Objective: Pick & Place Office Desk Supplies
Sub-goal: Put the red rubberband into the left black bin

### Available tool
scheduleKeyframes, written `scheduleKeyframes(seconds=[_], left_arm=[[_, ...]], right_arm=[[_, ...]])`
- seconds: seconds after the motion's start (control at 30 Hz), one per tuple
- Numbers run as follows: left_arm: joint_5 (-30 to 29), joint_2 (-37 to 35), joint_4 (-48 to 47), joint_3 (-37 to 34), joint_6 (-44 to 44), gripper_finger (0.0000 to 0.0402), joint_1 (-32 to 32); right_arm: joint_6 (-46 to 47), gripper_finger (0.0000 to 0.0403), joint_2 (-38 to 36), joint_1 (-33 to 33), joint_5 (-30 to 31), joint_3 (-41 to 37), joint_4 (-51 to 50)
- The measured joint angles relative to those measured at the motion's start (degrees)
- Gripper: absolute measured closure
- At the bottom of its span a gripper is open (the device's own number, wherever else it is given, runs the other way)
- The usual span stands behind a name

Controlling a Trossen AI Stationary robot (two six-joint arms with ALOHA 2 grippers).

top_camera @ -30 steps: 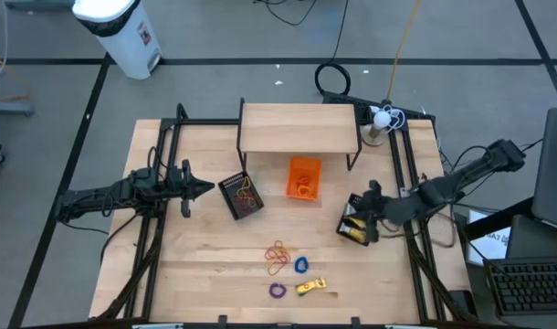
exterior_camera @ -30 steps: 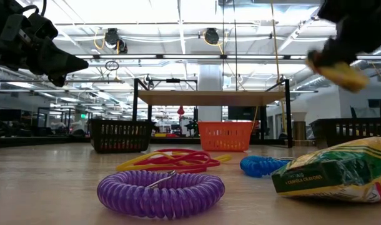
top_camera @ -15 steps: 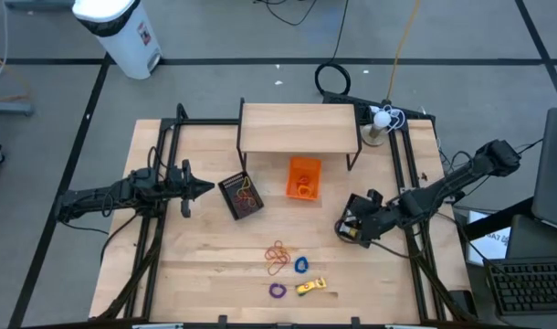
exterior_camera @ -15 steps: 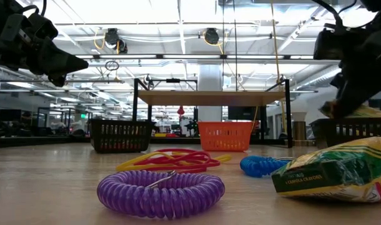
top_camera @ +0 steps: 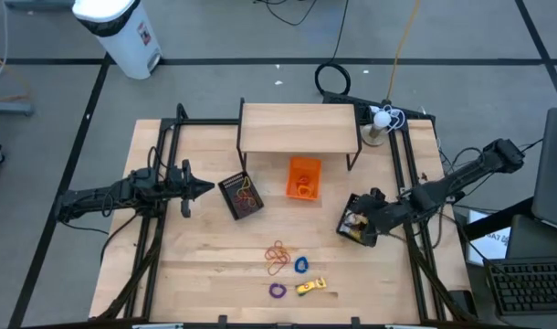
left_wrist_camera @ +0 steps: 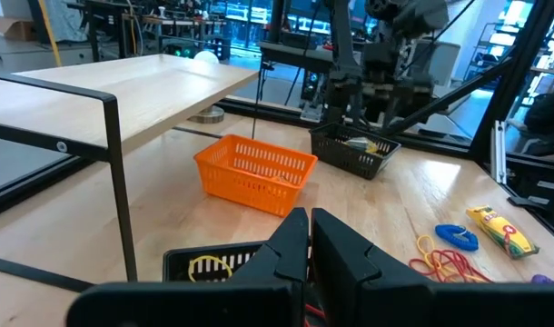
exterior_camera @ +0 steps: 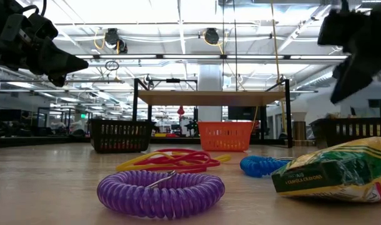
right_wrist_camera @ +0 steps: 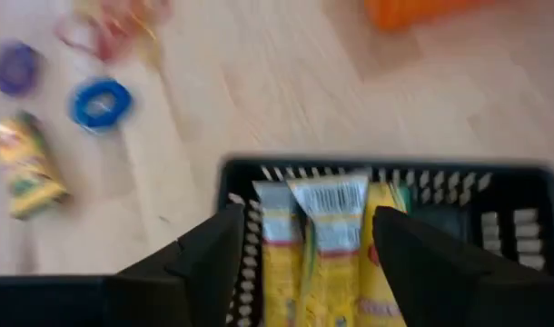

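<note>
Close to the front edge of our table [top_camera: 205, 283] lie the things we have not picked up yet: a purple ring [exterior_camera: 159, 192], a yellow crayon pack [exterior_camera: 337, 170], a blue ring [top_camera: 301, 265] and a small pile of rubber bands [top_camera: 278, 255]. A second ago our right gripper [top_camera: 362, 218] held a yellow pack up high. Now that pack lies in the black basket on the right [right_wrist_camera: 495, 204] beside another one, so one more thing is put away. The jaws of that gripper stand wide apart, hold nothing, and hang just over the basket. We think the crayon pack by the rings may be next. Farther back sit the orange basket [top_camera: 303, 176] and another black basket [top_camera: 241, 195] with bands in it. Our left gripper [top_camera: 205, 188] waits beside that one, jaws pressed together and empty.
</note>
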Motion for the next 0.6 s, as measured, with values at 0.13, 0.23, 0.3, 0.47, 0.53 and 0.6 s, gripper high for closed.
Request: scheduleKeyframes(seconds=[0.13, 0.23, 0.3, 0.47, 0.53, 0.6], left_arm=[[0.0, 0.01, 0.0, 0.0, 0.0, 0.038, 0.0], [0.0, 0.0, -0.01, 0.0, -0.02, 0.038, 0.0], [0.0, 0.0, -0.02, 0.0, 0.04, 0.038, 0.0], [0.0, 0.01, 0.0, 0.0, 0.45, 0.038, 0.0], [0.0, 0.0, 0.0, 0.0, 0.47, 0.038, 0.0], [0.0, 0.0, 0.0, 0.0, 0.48, 0.038, 0.0]], right_arm=[[-6.87, 0.0182, -7.24, 0.37, 6.28, -0.04, 3.33], [-15.89, 0.022, -12.36, 0.82, 8.17, -1.58, 10.5], [-21.32, 0.026, -15.18, 0.71, 8.11, -3.19, 15.91], [-33.24, 0.0382, -21.06, 0.38, 8.06, -9.0, 29.4], [-37.61, 0.0392, -23.22, 0.38, 7.94, -12.03, 36.02], [-40.89, 0.0389, -25.62, 0.2, 7.27, -15.31, 43.25]])
